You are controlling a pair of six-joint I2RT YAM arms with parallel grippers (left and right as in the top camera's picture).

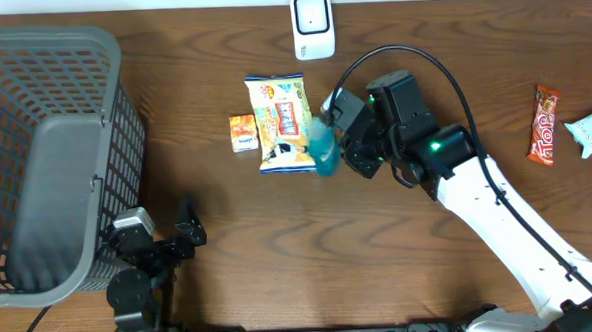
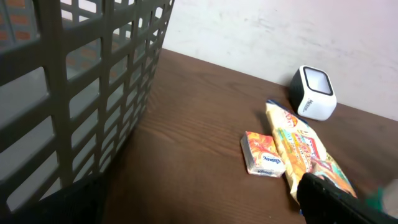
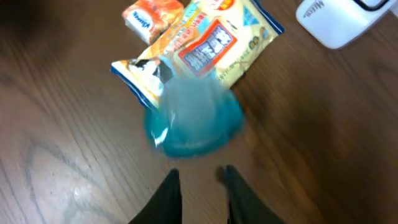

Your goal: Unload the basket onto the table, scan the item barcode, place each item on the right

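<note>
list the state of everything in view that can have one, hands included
left hand: wide open, empty
right hand: fingers narrowly apart, nothing between them
snack bag: lying flat, face up
blue item: blurred, overlapping the snack bag's corner, not gripped
orange packet: flat beside the snack bag
scanner: standing upright
basket: upright
candy bar: lying flat

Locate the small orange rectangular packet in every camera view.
Overhead: small orange rectangular packet sits upper centre, just left of the yellow snack bag.
Left wrist: right of centre, lower half, left of the bag.
Right wrist: top edge, left of centre.
Shared landmark: the bag beside it.
</note>
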